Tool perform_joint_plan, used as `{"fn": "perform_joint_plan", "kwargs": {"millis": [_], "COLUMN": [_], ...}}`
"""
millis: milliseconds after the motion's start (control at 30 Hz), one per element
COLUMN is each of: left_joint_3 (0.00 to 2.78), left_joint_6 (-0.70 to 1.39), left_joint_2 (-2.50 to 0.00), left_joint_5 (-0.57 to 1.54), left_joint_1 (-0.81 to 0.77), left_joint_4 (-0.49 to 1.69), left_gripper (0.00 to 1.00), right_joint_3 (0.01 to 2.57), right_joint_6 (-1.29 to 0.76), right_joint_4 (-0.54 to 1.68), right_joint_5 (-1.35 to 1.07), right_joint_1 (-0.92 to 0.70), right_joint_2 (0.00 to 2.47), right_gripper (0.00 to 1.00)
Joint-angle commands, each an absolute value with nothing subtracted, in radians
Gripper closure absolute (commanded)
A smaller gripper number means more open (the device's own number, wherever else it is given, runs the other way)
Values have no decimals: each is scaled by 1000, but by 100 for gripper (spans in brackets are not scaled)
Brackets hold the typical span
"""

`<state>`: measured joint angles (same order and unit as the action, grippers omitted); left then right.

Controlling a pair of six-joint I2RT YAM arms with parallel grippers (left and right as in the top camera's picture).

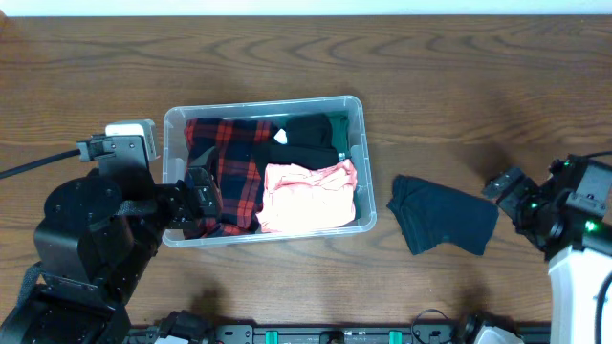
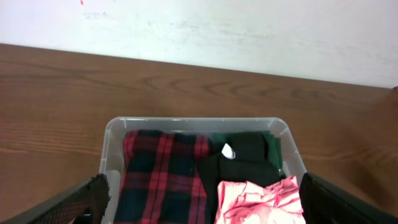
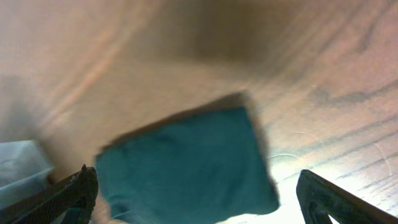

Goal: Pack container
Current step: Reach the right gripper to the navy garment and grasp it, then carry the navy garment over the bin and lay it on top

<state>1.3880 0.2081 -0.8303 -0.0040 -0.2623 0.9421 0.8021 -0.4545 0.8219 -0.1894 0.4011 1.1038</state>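
Clear rectangular plastic container (image 1: pixel 263 103), just ahead of and below your left gripper (image 2: pixel 203 186), jaws wide and empty; inside lie red-and-black plaid cloth (image 1: pixel 229 162), pink cloth (image 1: pixel 308 196) and black cloth (image 1: pixel 311 134). Your right gripper (image 3: pixel 196 180), equally wide and empty, hovers over a folded dark teal cloth (image 3: pixel 186 162).

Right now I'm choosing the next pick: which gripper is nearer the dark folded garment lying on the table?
Right. The right gripper is just beyond the garment's right edge. The left gripper is farther off, over the container's left side.
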Motion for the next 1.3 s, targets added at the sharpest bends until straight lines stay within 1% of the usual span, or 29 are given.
{"fn": "perform_joint_plan", "kwargs": {"millis": [0, 100, 200, 367, 433, 467, 500, 533, 633, 733, 767, 800, 867, 900, 1000, 1067, 1133, 1167, 1267], "left_joint_3": [1398, 1398, 1398, 1398, 1398, 1398, 1398, 1398, 1398, 1398, 1398, 1398, 1398, 1398, 1398, 1398, 1398, 1398, 1398], "left_joint_6": [195, 195, 195, 195, 195, 195, 195, 195, 195, 195, 195, 195, 195, 195, 195, 195, 195, 195, 195], "left_joint_2": [-830, -830, -830, -830, -830, -830, -830, -830, -830, -830, -830, -830, -830, -830, -830, -830, -830, -830, -830], "left_joint_5": [-12, -12, -12, -12, -12, -12, -12, -12, -12, -12, -12, -12, -12, -12, -12, -12, -12, -12, -12], "left_joint_1": [-256, -256, -256, -256, -256, -256, -256, -256, -256, -256, -256, -256, -256, -256, -256, -256, -256, -256, -256], "left_joint_4": [942, 942, 941, 942, 942, 942, 942, 942, 942, 942, 942, 942, 942, 942, 942, 942, 942, 942, 942], "left_gripper": [2, 2, 2, 2, 2, 2, 2, 2, 2, 2, 2, 2, 2, 2, 2, 2, 2, 2, 2], "right_joint_3": [809, 808, 789, 712, 670, 651, 635, 620, 614, 615, 615, 615, 619, 623, 641, 651, 654, 654, 654], "right_joint_6": [-328, -277, -272, -266, -244, -221, -188, -149, -104, -103, -103, -103, -115, -119, -155, -217, -347, -451, -730], "right_joint_4": [832, 866, 838, 700, 636, 607, 580, 557, 546, 550, 550, 549, 552, 554, 541, 475, 319, 219, -59], "right_joint_5": [-308, -344, -351, -384, -426, -460, -499, -538, -616, -691, -719, -754, -826, -876, -1073, -1206, -1332, -1360, -1353], "right_joint_1": [459, 467, 466, 464, 464, 464, 464, 464, 464, 464, 464, 464, 463, 463, 463, 460, 445, 430, 371], "right_joint_2": [1209, 1320, 1411, 1520, 1544, 1549, 1549, 1549, 1548, 1528, 1514, 1492, 1435, 1396, 1261, 1176, 1095, 1056, 974], "right_gripper": [1, 1, 1, 1, 2, 7, 15, 30, 64, 82, 84, 90, 97, 99, 99, 99, 99, 99, 99]}}
